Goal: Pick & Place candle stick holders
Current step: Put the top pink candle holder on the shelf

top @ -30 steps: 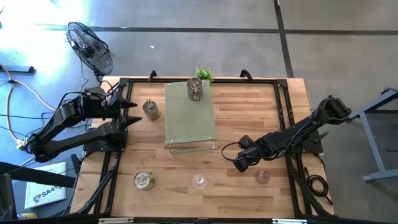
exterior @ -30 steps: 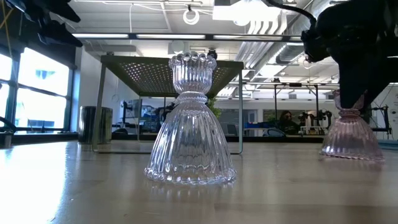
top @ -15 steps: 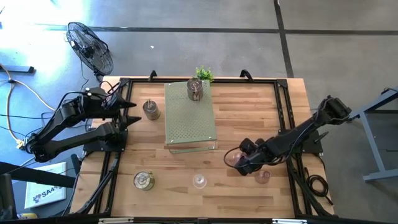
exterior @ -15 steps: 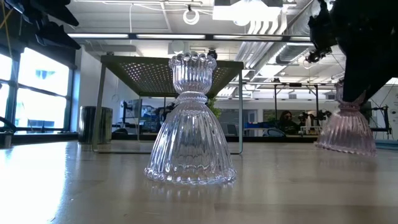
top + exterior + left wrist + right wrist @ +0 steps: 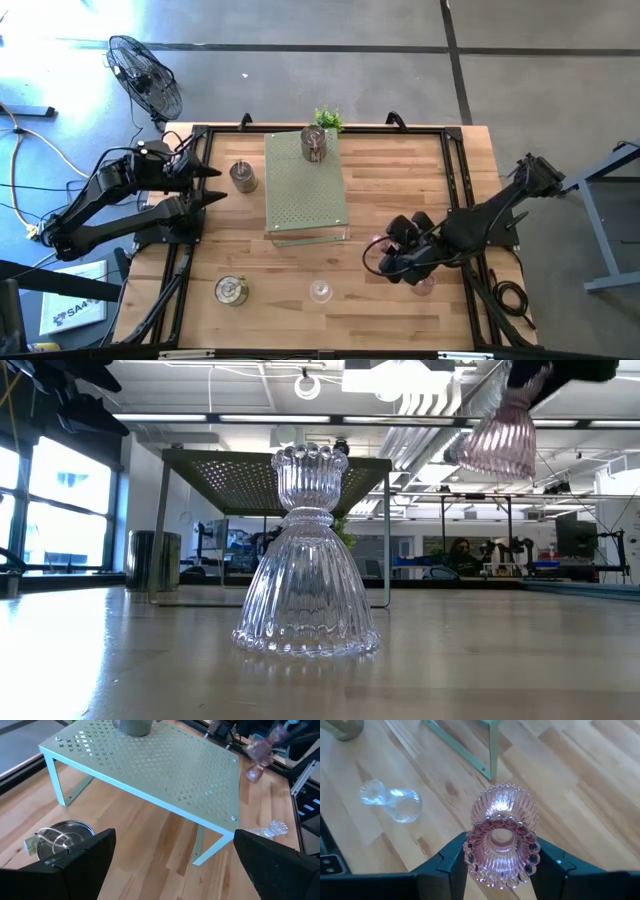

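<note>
Hanging in the air above the table's right front part, the pink holder (image 5: 501, 837) is pinched at its top rim between the fingers of the right gripper (image 5: 392, 262), flared base pointing away from the wrist; from table level it (image 5: 497, 435) shows well clear of the wood. A second pink holder (image 5: 424, 284) stands just beside and partly under that arm, and the clear holder (image 5: 307, 555) stands near the front edge.

The board (image 5: 305, 186) stands on legs like a small shelf and already carries one metal holder (image 5: 314, 143) at its far end, so I would guess the pink one is headed there. To do it well, the arm should carry it high enough to clear the board's near edge and corner leg, keep it from swinging, and bring it down base-flat on a bare stretch of the board, apart from the metal one, before letting go.

Two more metal holders sit on the table, one by the left gripper (image 5: 208, 183), which waits spread wide at the left edge, and one at the front left (image 5: 231, 291).
</note>
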Motion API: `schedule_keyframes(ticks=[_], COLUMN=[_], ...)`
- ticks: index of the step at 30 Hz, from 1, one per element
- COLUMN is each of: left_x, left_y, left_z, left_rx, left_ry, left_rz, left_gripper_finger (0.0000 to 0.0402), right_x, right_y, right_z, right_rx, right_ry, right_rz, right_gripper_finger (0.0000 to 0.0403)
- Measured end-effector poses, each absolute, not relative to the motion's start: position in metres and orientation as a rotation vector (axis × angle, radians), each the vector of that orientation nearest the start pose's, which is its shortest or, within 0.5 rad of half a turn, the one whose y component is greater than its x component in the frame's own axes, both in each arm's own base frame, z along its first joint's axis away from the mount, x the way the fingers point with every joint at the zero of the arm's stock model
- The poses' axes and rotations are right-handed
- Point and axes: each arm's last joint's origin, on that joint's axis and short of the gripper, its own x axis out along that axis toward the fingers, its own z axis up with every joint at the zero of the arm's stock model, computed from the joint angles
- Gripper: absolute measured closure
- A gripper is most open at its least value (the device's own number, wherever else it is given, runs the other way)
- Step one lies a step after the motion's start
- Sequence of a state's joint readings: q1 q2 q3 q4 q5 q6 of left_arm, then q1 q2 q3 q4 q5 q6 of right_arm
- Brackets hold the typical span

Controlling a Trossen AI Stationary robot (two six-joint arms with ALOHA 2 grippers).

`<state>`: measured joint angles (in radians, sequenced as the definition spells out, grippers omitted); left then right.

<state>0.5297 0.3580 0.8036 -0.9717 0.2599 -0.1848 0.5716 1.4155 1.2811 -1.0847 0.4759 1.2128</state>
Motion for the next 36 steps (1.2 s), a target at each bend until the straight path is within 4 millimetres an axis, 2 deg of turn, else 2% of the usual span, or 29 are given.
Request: schedule_keyframes(ticks=[4,13,18,22,28,36], left_x=[0.048,0.065,0.073,0.075,0.074,0.072], left_y=[0.02,0.028,0.03,0.029,0.027,0.025], left_z=[0.305,0.267,0.271,0.279,0.292,0.297], left_rx=[-0.386,-0.422,-0.405,-0.389,-0.355,-0.344], left_ry=[0.47,0.524,0.431,0.356,0.289,0.278], left_rz=[0.309,0.275,0.178,0.087,0.035,0.011], left_gripper_finger=[0.0005,0.0005,0.0005,0.0005,0.0005,0.0005], right_x=[0.23,0.246,0.258,0.282,0.331,0.37], right_y=[0.126,0.099,0.084,0.077,0.07,0.058], right_z=[0.321,0.347,0.354,0.358,0.368,0.37], right_rx=[0.482,0.487,0.486,0.451,0.374,0.303], right_ry=[0.9,0.884,0.893,0.914,0.968,1.12], right_rz=[-0.513,-0.483,-0.479,-0.46,-0.444,-0.524], right_gripper_finger=[0.0247,0.0247,0.0247,0.0247,0.0247,0.0247])
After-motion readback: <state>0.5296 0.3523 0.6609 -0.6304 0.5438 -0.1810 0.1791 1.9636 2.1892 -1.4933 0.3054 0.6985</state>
